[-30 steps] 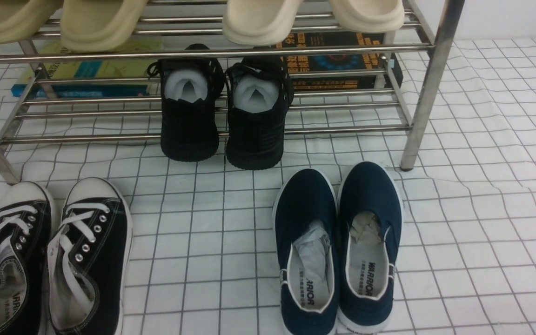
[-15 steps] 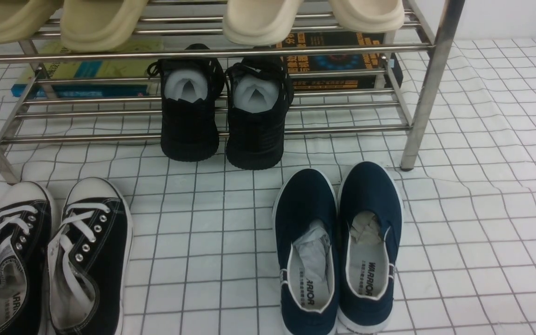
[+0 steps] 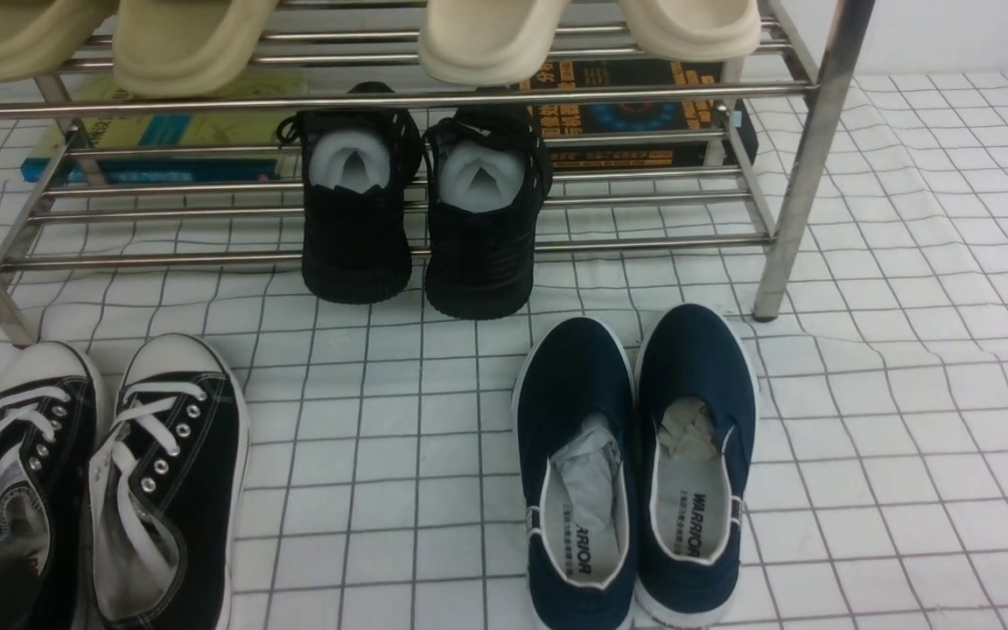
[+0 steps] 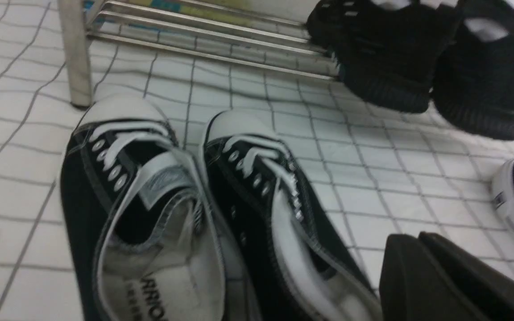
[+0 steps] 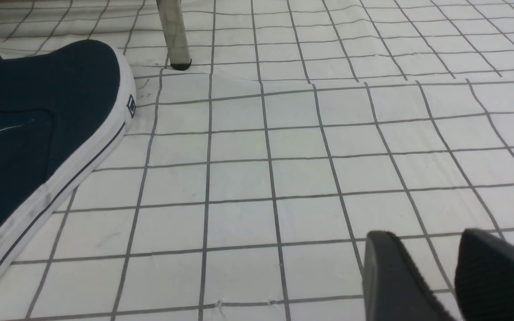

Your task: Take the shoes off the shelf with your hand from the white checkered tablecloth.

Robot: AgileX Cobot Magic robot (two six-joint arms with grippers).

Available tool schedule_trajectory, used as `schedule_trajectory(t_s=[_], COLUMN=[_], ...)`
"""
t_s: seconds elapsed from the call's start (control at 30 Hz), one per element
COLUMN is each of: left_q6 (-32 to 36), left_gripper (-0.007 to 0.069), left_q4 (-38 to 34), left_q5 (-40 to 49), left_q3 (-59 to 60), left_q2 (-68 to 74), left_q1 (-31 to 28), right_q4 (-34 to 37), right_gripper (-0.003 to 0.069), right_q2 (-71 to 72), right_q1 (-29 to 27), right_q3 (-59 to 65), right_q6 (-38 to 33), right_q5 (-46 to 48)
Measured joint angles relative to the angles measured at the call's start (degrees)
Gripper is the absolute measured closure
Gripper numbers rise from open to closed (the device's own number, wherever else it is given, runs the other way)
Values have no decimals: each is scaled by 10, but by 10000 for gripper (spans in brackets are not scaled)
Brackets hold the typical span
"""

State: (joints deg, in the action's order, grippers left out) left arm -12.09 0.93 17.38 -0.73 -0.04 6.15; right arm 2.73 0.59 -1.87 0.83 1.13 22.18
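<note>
The black canvas sneakers [image 3: 167,472] with white laces stand side by side on the white checkered tablecloth [image 3: 906,394], in front of the steel shelf's [image 3: 381,92] left leg. They fill the left wrist view [image 4: 257,187], slightly blurred. My left gripper [image 4: 411,238] is shut and empty, close to the heel side of one sneaker, over the cloth [image 4: 373,178]. My right gripper [image 5: 426,240] is open and empty, low over bare cloth [image 5: 283,178]. Only the left gripper's fingers show in the front view.
An all-black knit pair [image 3: 416,219] sits on the shelf's lower tier. Navy slip-ons [image 3: 635,464] lie on the cloth. Beige slippers [image 3: 189,44] rest on the top tier. Books [image 3: 644,114] lie behind. A shelf leg [image 5: 172,31] stands near the navy shoe [image 5: 38,133].
A dark shape has come over the heel of the left canvas sneaker at the front view's bottom left corner. The shoes and shelf have not moved.
</note>
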Motion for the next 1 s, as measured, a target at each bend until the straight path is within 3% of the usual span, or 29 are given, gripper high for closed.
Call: schedule_trajectory(t_s=[0.2,1.0], left_q6=[21,23], left_gripper=[581,559], left_q4=[-3,4], left_q5=[41,43], left_q3=[22,21], left_q2=[-6,-6], left_q1=[-58,-37], right_q4=[-1,0], right_gripper=[420,420], right_q2=[0,0], right_q1=[0,0], right_q3=[0,0], right_q6=[0,0], right_q5=[0,0])
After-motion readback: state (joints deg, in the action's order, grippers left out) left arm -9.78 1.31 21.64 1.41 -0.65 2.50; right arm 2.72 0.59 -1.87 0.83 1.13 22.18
